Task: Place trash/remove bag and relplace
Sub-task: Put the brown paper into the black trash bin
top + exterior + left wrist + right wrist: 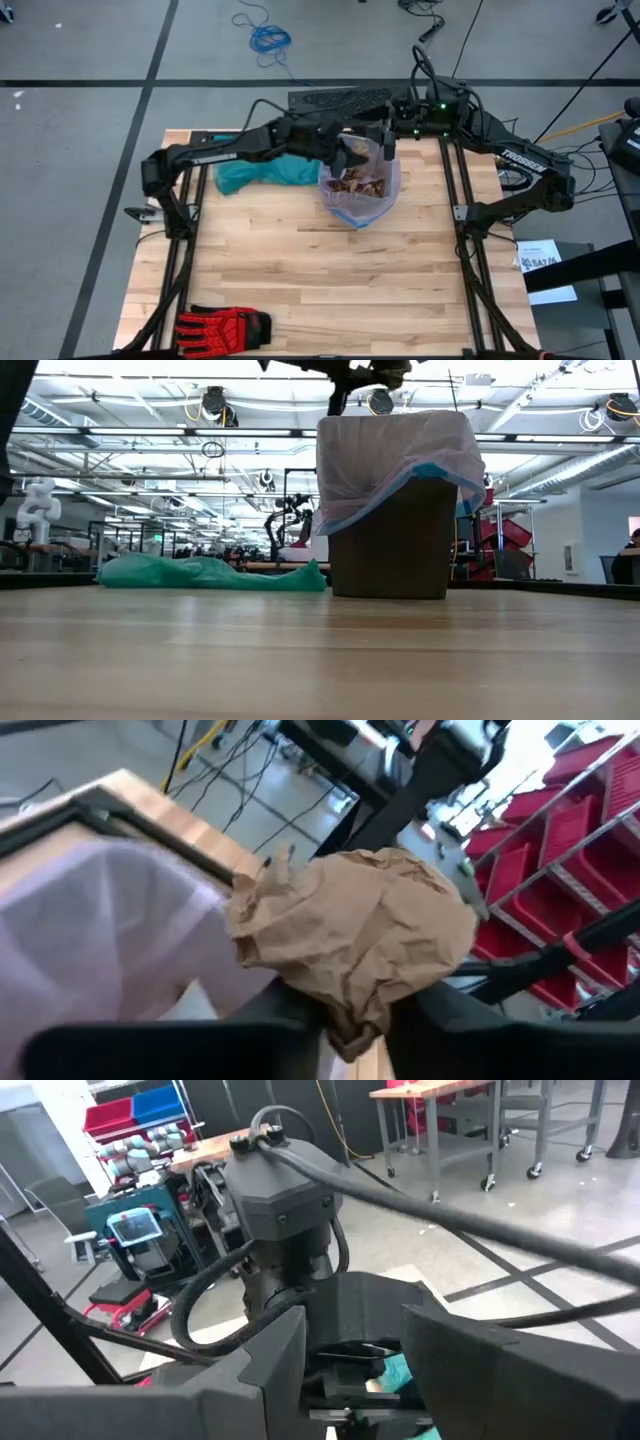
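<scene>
**Crumpled paper at the bin's mouth**

While the left gripper (347, 152) hangs over the lined bin (392, 550), its fingers pinch a crumpled brown paper ball (350, 935). Draped over that bin's rim is the pink-lavender bag (395, 455). Above the far rim hovers the right gripper (388, 148); its jaws are partly open. "TROSSEN" marks both arms. Beside the bin lies a teal bag (262, 173).

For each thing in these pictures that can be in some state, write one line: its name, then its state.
bag: lining the bin, rim folded over the outside.
bin: upright, holding crumpled paper.
crumpled brown paper: between the left gripper fingers.
teal bag: lying flat on the table.
red glove: lying flat.
</scene>
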Robot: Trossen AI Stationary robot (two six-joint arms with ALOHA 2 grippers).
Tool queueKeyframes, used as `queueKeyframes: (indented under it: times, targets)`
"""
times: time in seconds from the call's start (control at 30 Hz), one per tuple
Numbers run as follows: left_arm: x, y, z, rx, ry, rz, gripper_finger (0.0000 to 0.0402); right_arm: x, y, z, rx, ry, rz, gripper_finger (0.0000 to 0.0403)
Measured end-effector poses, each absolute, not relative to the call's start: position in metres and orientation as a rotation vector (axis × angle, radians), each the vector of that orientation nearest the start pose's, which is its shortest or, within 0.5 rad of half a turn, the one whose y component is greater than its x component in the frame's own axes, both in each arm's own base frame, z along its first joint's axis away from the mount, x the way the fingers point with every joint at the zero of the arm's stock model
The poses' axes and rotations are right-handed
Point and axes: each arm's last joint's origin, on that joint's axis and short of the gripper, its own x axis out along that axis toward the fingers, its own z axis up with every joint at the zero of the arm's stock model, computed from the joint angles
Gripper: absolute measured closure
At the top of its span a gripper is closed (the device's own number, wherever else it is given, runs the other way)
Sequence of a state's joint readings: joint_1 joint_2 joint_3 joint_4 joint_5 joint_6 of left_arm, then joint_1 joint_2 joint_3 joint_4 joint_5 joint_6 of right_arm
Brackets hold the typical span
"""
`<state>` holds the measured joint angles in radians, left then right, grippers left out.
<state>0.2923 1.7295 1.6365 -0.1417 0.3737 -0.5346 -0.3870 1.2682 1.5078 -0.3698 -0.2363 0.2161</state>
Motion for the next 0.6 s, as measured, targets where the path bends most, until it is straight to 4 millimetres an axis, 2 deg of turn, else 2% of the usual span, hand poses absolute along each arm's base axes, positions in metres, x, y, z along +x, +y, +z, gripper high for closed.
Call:
queueKeyframes:
  times: [0.17, 0.3, 0.6]
  targets:
    - [0.388, 0.115, 0.379, -0.613, 0.239, 0.006, 0.0241, 0.239, -0.095, 0.467, 0.245, 0.081, -0.179, 0.0245]
    - [0.385, 0.123, 0.374, -0.615, 0.275, 0.036, 0.0205, 0.237, -0.095, 0.472, 0.226, 0.067, -0.18, 0.0245]
    - [0.377, 0.13, 0.356, -0.525, 0.45, 0.014, 0.0189, 0.237, -0.097, 0.472, 0.247, 0.06, -0.241, 0.0245]
